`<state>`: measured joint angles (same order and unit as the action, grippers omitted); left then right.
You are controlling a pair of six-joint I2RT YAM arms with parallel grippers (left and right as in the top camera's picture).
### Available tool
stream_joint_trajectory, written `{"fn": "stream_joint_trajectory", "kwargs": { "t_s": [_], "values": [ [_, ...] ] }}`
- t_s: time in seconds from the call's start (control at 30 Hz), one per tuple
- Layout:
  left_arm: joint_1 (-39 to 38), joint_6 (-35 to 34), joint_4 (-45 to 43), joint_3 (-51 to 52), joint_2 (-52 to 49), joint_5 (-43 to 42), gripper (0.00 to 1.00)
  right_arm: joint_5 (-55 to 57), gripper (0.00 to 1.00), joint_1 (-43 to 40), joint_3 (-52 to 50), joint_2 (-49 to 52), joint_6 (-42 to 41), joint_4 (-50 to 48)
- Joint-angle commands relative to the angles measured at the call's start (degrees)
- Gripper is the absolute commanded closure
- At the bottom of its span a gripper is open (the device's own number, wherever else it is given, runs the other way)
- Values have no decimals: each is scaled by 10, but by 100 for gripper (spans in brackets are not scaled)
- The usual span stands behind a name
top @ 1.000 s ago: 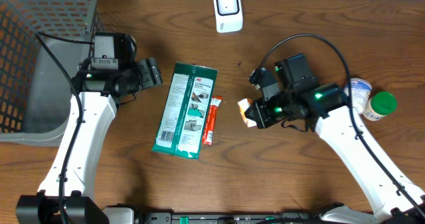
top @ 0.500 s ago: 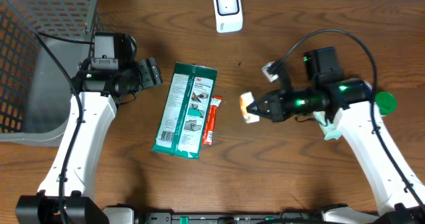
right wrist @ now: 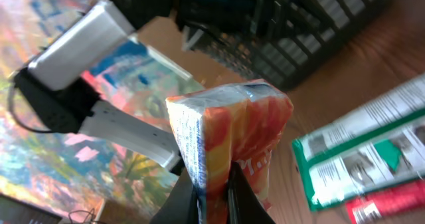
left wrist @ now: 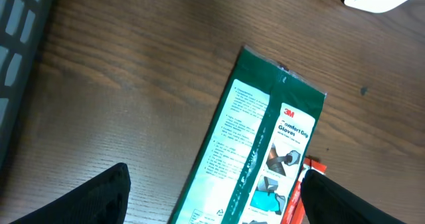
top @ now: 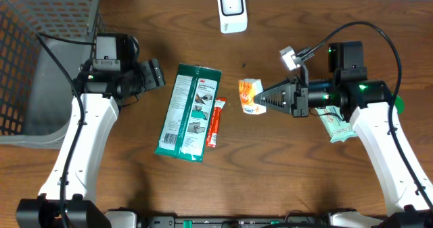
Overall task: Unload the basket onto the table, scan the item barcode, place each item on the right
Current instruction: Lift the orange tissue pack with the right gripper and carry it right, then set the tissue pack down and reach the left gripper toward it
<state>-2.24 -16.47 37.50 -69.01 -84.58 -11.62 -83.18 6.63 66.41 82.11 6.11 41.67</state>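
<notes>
- Two fingers of the right gripper (top: 260,101) are pinched shut on the orange-and-white packet (top: 249,96). The wrist view shows them clamping one edge of it, and its small print is too blurred to read.
- Just left of the packet lies a red stick sachet (top: 215,122). It sits close against a green pack (top: 188,111) marked "3M" and "Comfort Grip", which lies flat on the wooden table (top: 270,180).
- The left gripper (top: 154,73) hangs beside the pack's upper left corner, jaws spread wide, holding nothing.
- A grey mesh basket (top: 40,52) sits at the table's left edge.
- Farthest back — a white scanner (top: 231,10), well apart from the held packet.
</notes>
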Motion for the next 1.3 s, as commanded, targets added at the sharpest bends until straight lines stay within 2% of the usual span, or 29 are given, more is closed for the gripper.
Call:
{"fn": "stream_joint_trajectory", "kwargs": {
  "t_s": [0.0, 0.27, 0.4, 0.47, 0.57, 0.67, 0.73, 0.83, 0.93, 1.0, 1.03, 1.07, 1.13, 1.17, 1.27],
  "values": [
    [3, 3, 2, -12, 3, 7, 17, -63, 99, -6, 5, 0, -16, -14],
    [3, 3, 5, -12, 3, -3, 17, -62, 99, -7, 4, 1, -15, -16],
    [3, 4, 6, -12, 3, -112, 18, -5, 99, -6, 4, 1, -16, -3],
    [2, 4, 7, -12, 3, -146, 18, 108, 99, -6, 4, 1, -16, 21],
    [2, 4, 9, -12, 3, -147, 18, 412, 99, 5, 3, 5, -56, 67],
    [1, 3, 9, -5, 3, -148, 17, 631, 99, 32, -10, 14, -89, 81],
    [-3, 3, 9, 3, 3, -147, 18, 683, 98, 54, -27, 20, -90, 69],
    [-14, 3, 9, 9, -1, -147, 18, 690, 98, 87, -60, 31, -100, 32],
    [-26, 3, 9, 9, -10, -147, 17, 749, 94, 120, -98, 48, -151, -12],
    [-34, 4, 9, 9, -13, -147, 17, 777, 83, 138, -116, 60, -167, -33],
    [-37, 4, 8, 9, -13, -147, 17, 777, 70, 147, -123, 66, -168, -45],
    [-39, 4, 8, 9, -13, -147, 17, 776, 61, 153, -126, 71, -168, -54],
    [-40, 4, 6, 9, -13, -147, 17, 765, 30, 170, -127, 80, -168, -74],
    [-40, 4, 6, 9, -13, -147, 17, 759, 20, 177, -127, 82, -168, -83],
    [-40, 4, 7, 9, -13, -148, 17, 749, 19, 176, -118, 78, -197, -95]
  ]
}}
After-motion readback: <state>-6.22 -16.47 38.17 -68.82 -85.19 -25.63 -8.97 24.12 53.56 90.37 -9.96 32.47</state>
